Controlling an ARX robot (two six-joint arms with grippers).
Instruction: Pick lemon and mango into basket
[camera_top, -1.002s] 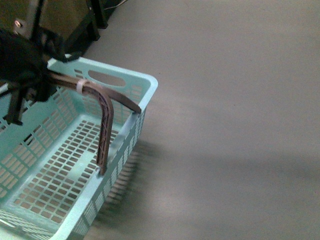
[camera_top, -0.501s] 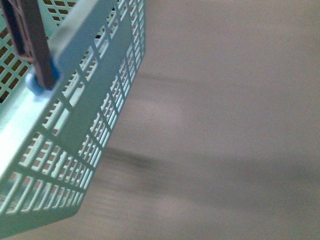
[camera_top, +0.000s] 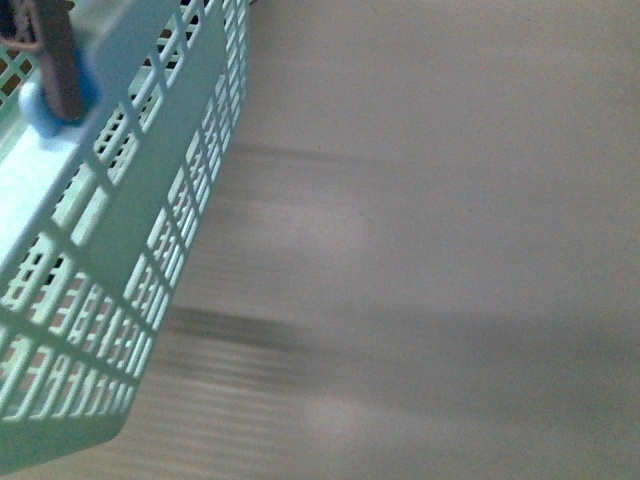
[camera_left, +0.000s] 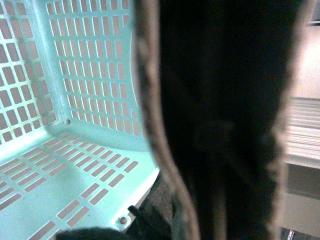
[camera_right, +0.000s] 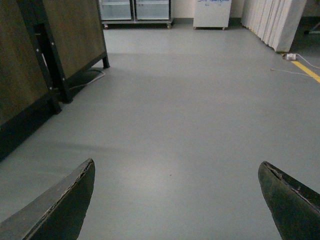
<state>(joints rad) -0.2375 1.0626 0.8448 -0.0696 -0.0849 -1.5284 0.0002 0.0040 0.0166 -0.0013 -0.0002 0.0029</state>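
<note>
Closest in the left wrist view, the left gripper (camera_left: 225, 125) is a dark blurred mass across the right half, and how its jaws stand cannot be told. Behind it, the teal basket (camera_left: 90, 65) fills the left with slotted wall and bottom. In the front view it tilts along the left edge above the grey floor (camera_top: 450, 250). The right gripper (camera_right: 177, 200) is spread wide and empty at the lower corners, with a dark cabinet (camera_right: 30, 65) at upper left.

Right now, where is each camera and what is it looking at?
Front view: on my body between the arms, facing down at the grey floor beside the basket and the left gripper's brown fingers on its rim.
Left wrist view: on my left wrist, looking into the basket; a dark blurry shape blocks much.
Right wrist view: on my right wrist, looking along the floor; the open right gripper shows.
Shared: front and left wrist both see the basket.
</note>
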